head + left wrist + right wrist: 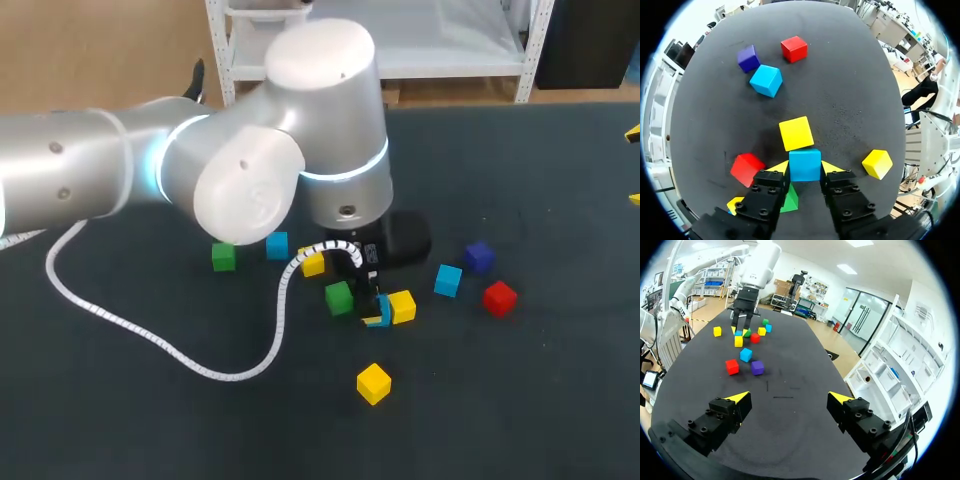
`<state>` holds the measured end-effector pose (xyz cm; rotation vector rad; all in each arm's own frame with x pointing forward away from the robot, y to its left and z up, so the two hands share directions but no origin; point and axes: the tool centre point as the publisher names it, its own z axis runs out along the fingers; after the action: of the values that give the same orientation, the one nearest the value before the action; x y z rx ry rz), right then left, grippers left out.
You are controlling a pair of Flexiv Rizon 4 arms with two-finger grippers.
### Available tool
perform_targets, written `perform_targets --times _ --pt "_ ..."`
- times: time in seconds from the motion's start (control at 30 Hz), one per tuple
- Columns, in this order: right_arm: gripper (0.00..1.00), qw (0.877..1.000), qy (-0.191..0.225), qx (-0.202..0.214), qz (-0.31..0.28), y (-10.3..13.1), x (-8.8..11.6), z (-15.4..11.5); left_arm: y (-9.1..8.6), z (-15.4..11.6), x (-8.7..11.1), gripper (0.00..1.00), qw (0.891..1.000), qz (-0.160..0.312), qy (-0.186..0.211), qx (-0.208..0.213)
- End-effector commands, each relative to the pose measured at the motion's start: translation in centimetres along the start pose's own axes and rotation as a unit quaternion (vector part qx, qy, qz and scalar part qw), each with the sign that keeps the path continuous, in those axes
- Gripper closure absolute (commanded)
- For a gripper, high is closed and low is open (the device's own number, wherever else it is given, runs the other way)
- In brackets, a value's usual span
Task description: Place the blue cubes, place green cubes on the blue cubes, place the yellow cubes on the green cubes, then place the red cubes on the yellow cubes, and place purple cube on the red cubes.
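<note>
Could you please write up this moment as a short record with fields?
left gripper: shut on a blue cube
right gripper: open, empty, over bare table, well apart from the cubes
ahead of left gripper: yellow cube, close to the held cube
beside left gripper: red cube
purple cube: lying alone, far ahead of the left gripper
stacks: none visible; every cube in view lies singly

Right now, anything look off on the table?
Nothing damaged or spilled. One oddity: a yellow cube sits skewed, right against the blue cube that the left gripper grips, so it may get nudged when that cube moves.
</note>
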<state>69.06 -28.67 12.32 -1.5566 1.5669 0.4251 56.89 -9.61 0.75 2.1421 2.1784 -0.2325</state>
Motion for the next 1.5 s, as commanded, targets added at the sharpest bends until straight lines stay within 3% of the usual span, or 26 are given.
perform_targets --times 0.03,0.33,0.57,0.97,1.5 --pt "0.0 1.0 0.0 0.001 0.0 0.1 0.0 0.0 -0.1 -1.7 -0.1 1.0 1.0 -0.001 0.003 -0.009" --pt "0.0 1.0 0.0 0.001 0.0 0.1 0.0 0.0 2.0 -6.7 -0.4 1.0 1.0 -0.02 -0.001 -0.023" --pt "0.0 1.0 0.0 0.001 0.0 0.1 0.0 0.0 4.7 -8.2 -0.3 1.0 0.999 -0.019 0.011 -0.029" --pt "0.0 1.0 0.0 0.001 0.0 0.1 0.0 0.0 9.7 -6.0 -0.5 1.0 0.998 0.004 0.013 -0.061" --pt "0.0 1.0 0.0 0.001 0.0 0.1 0.0 0.0 12.2 -4.0 0.5 1.0 0.997 -0.002 0.011 -0.078"
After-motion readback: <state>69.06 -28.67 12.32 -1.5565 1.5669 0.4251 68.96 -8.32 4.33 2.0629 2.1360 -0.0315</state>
